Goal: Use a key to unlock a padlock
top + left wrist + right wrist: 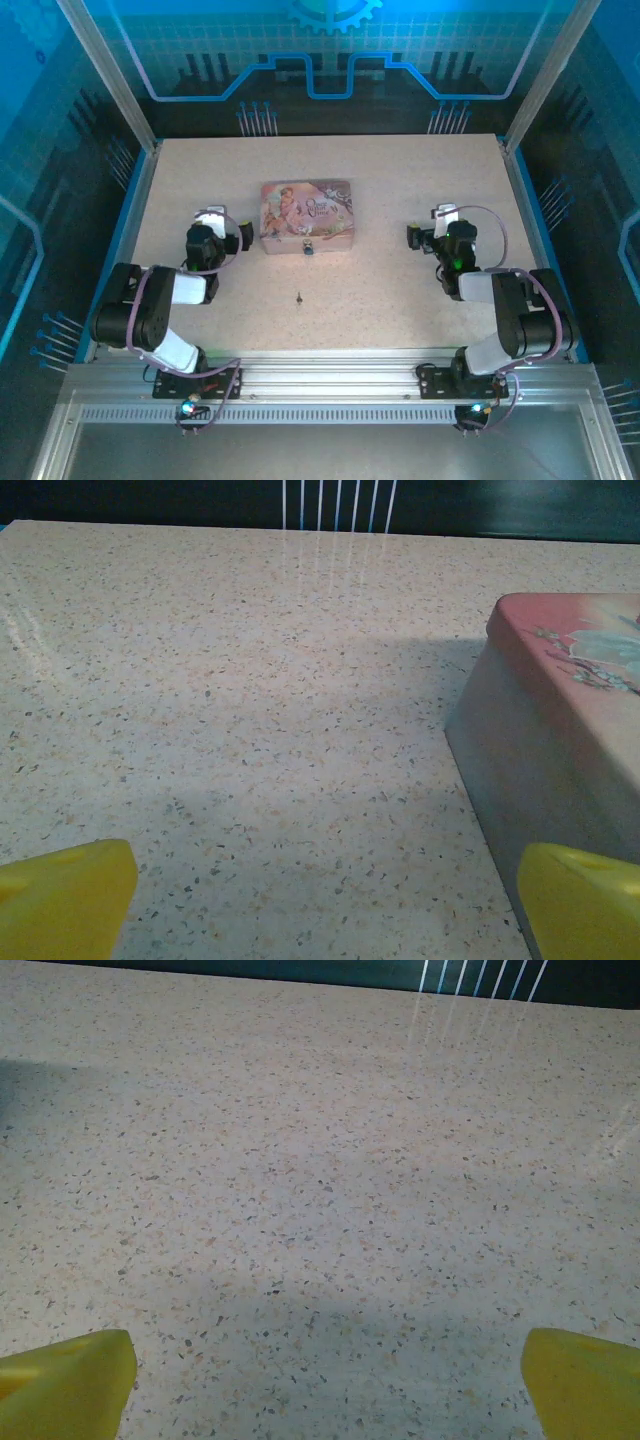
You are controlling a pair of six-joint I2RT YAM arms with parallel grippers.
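- Padlock [308,247] sits at the middle of the near wall of the pink tin [306,213], touching it. Whether it hangs from a clasp is too small to tell.
- Key [299,297] lies alone on the surface [400,180], nearer the arms than the padlock and apart from it, between the two arms.
- Left claw [213,222] is spread wide and holds nothing, just left of the tin. Its yellow fingers [65,895] frame bare surface and the tin's side.
- Right claw [443,222] is likewise spread wide and empty, well right of the tin.
- Risk: the key is thin and lies flat, so a pinch may skate it away or close on nothing.
- Risk: a small tilt of the key in the grip would likely miss the keyhole.
- Risk: if the padlock is unbraced, pushing the key in could shove lock and tin backward.
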